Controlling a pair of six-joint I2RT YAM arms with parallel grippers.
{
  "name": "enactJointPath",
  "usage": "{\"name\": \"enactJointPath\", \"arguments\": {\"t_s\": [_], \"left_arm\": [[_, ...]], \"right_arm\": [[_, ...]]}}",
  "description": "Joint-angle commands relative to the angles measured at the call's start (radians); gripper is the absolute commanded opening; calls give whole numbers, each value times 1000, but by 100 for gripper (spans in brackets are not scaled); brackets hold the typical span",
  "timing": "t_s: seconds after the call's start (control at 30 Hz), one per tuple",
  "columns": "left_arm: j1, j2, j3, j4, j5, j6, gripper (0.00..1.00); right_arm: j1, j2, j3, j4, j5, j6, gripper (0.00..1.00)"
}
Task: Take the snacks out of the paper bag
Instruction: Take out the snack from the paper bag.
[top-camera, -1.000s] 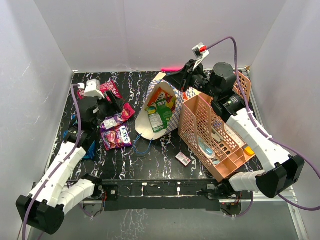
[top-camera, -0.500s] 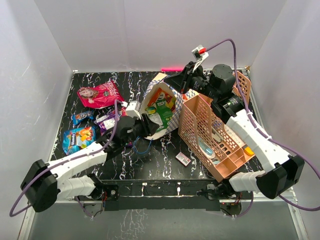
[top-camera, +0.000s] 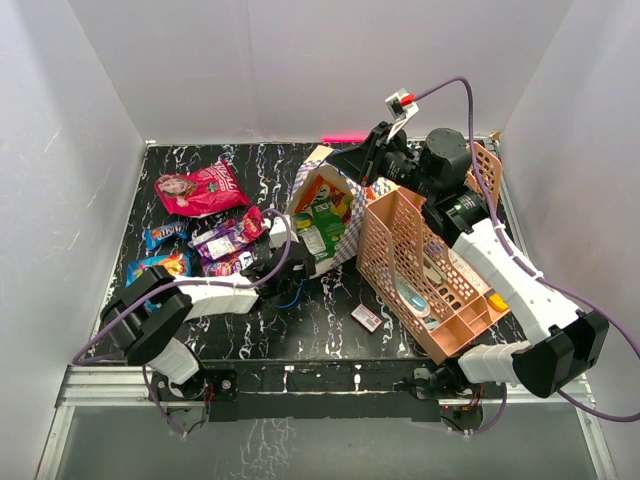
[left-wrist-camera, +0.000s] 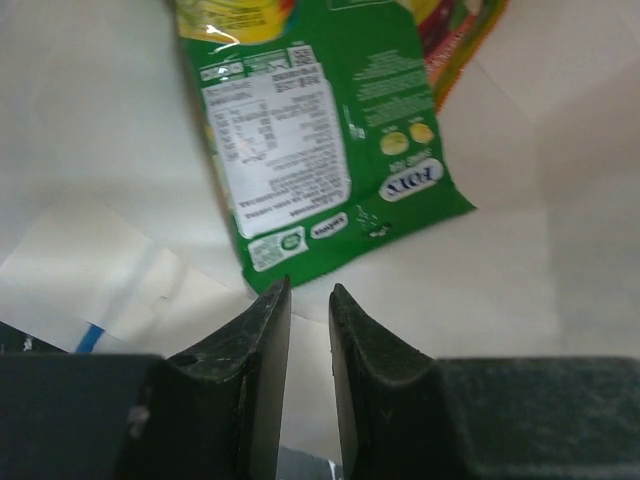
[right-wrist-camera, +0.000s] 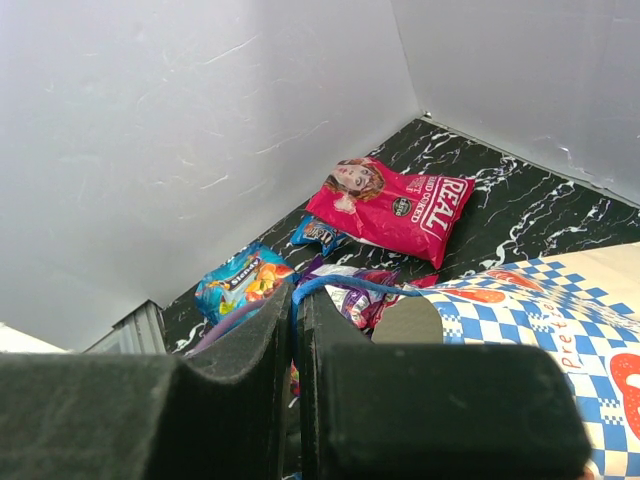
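Left gripper (left-wrist-camera: 310, 290), narrowly parted and empty, inside paper bag (right-wrist-camera: 530, 300); green packet (left-wrist-camera: 320, 130) at 12 o'clock. Right gripper (right-wrist-camera: 296, 300) pinches the bag's cord handle (right-wrist-camera: 340, 284).

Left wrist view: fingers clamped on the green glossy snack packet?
No, the left gripper has nothing between its slightly parted fingertips; the green glossy snack packet lies beyond them inside the blue-and-white checkered paper bag.

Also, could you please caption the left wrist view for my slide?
Left pincer, narrowly open, poised at green snack packet inside paper bag.
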Motion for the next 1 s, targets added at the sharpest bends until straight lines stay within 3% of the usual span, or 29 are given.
{"name": "enactJointPath", "arguments": {"t_s": [0.0, 0.1, 0.23, 0.33, 0.73, 0.87, 0.97], "left_arm": [[-2, 59, 19, 78, -115, -29, 21], [0, 91, 35, 87, -140, -16, 23], [11, 116, 53, 74, -147, -35, 33], [27, 134, 63, 88, -151, -30, 34], [61, 251, 129, 158, -152, -31, 57], [63, 320, 127, 234, -152, -20, 59], [64, 358, 105, 349, -148, 16, 53]], "right_arm": [[2, -43, 29, 94, -6, 16, 8], [2, -42, 26, 95, -8, 19, 8], [3, -39, 30, 95, -9, 20, 8], [2, -38, 27, 95, -12, 22, 8], [2, -28, 37, 96, -24, 34, 8], [2, -30, 32, 95, -22, 34, 8], [2, -28, 32, 94, -24, 35, 8]]}}
